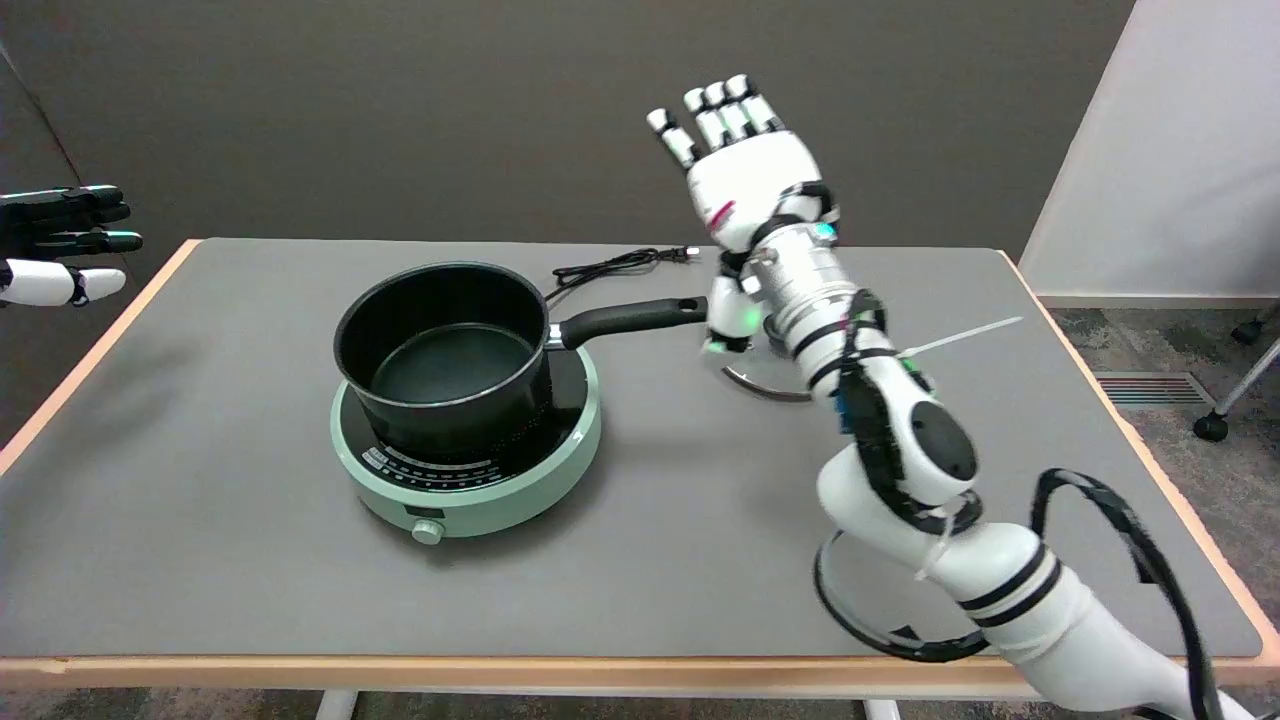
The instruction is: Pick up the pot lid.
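My right hand [745,165] is raised above the table's far right part, fingers straight and spread, holding nothing. The pot lid [765,387] lies flat on the table just below my right wrist and forearm. Only its metal rim and a little glass show; the arm hides the rest, including most of the knob. The hand is well above the lid and not touching it.
A black saucepan [445,350] stands uncovered on a green induction cooker [470,480] left of centre, its handle [630,318] pointing right toward my wrist. A black power cord [620,264] lies behind it. The idle left hand [60,245] hangs at the upper left.
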